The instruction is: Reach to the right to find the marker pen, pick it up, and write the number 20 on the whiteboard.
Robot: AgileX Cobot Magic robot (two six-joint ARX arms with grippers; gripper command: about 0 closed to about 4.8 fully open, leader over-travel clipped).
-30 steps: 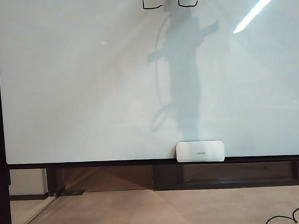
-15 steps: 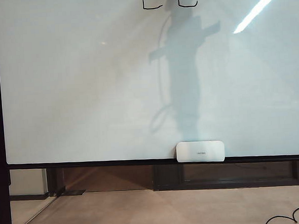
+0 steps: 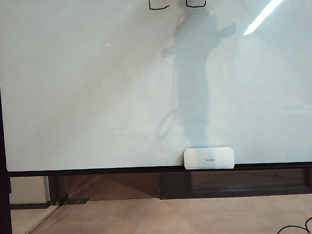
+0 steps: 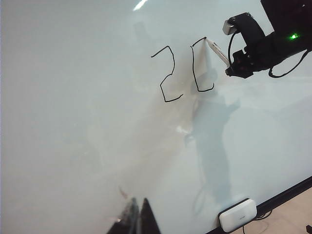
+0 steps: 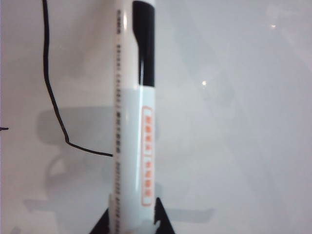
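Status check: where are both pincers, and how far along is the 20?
Right pincer shut on marker pen, tip at the zero's top. Left pincer idle, low before whiteboard. Number 20: zero's right side unclosed. Nothing obstructing.

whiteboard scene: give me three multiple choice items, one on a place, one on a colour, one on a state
1. Where is the small white pad?
A. on the bottom rail of the whiteboard
B. on the floor
C. beside the written digits

2. What colour is the number 20?
A. red
B. black
C. blue

3. How far along is the zero?
A. not begun
B. closed all round
C. its right side is missing

Answers:
1 A: the exterior view shows it on the lower frame.
2 B: thin black lines.
3 C: in the left wrist view, the marker pen in the right gripper sits at its open top.
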